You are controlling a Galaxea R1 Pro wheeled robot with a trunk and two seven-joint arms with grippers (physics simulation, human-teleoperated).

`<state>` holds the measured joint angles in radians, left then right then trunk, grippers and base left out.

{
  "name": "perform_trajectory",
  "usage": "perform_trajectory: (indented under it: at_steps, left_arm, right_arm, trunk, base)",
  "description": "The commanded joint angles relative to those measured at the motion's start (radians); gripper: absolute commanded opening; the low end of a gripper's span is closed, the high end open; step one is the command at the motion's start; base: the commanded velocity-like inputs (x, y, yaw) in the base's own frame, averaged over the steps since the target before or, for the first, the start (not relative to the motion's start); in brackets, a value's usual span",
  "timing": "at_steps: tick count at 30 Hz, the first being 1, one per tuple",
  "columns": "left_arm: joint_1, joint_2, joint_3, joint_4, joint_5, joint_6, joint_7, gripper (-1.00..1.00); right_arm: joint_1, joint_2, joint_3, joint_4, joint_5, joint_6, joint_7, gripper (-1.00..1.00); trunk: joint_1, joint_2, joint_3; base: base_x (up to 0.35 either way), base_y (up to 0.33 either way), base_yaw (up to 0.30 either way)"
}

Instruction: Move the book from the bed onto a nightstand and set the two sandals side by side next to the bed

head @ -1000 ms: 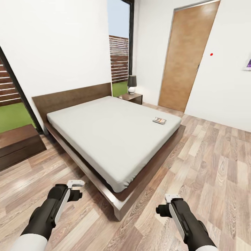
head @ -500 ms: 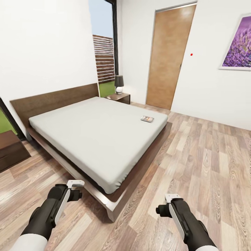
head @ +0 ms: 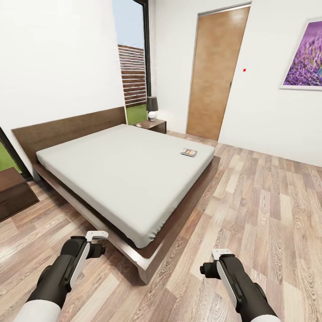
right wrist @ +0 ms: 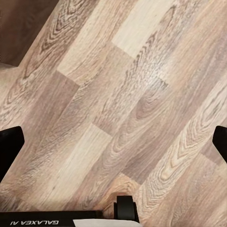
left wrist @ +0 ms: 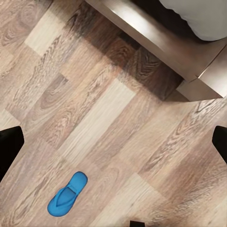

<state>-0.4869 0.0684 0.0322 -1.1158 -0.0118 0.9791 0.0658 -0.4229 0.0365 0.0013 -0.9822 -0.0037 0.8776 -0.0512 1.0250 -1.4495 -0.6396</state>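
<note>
The bed [head: 125, 174], with its grey mattress and dark wooden frame, lies ahead in the head view. The book [head: 188, 152] rests flat on the mattress near its far right corner. One nightstand [head: 153, 125] stands beyond the bed by the window, another nightstand [head: 13, 192] at the left edge. A blue sandal [left wrist: 67, 194] lies on the floor in the left wrist view, off the bed frame's corner [left wrist: 189, 61]. My left gripper [head: 97, 235] [left wrist: 113, 146] and right gripper [head: 219, 254] [right wrist: 113, 146] hang low over the floor before the bed's near corner, both open and empty.
A dark-shaded lamp [head: 152, 107] stands on the far nightstand. A wooden door [head: 214, 74] is shut in the back wall, beside a purple picture [head: 306, 58]. Wood-plank floor [head: 268, 201] stretches wide to the right of the bed.
The whole head view has shifted: the camera turned right, so bed and door sit further left and the purple picture came in. Both arms hold the same pose.
</note>
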Motion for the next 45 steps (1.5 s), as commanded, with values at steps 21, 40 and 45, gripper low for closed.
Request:
perform_trajectory:
  at_steps: [21,40,45]
  left_arm:
    - [0.000,0.000,-0.001,-0.001,-0.001,0.004,0.002,1.00]
    - [-0.001,0.001,-0.001,-0.001,-0.002,0.004,0.002,1.00]
    - [-0.001,0.000,-0.001,-0.001,-0.003,0.004,0.002,1.00]
  right_arm:
    - [0.000,-0.001,0.001,-0.001,-0.001,0.002,-0.004,1.00]
    - [0.000,0.000,0.001,-0.001,0.000,0.003,-0.004,1.00]
    - [0.000,-0.001,-0.002,-0.001,-0.001,0.001,-0.004,1.00]
  trunk:
    - [0.000,-0.001,-0.001]
    - [0.000,-0.001,-0.001]
    - [0.000,-0.001,-0.001]
  base:
    - [0.000,0.000,0.000]
    - [0.000,0.000,0.000]
    - [0.000,0.000,0.000]
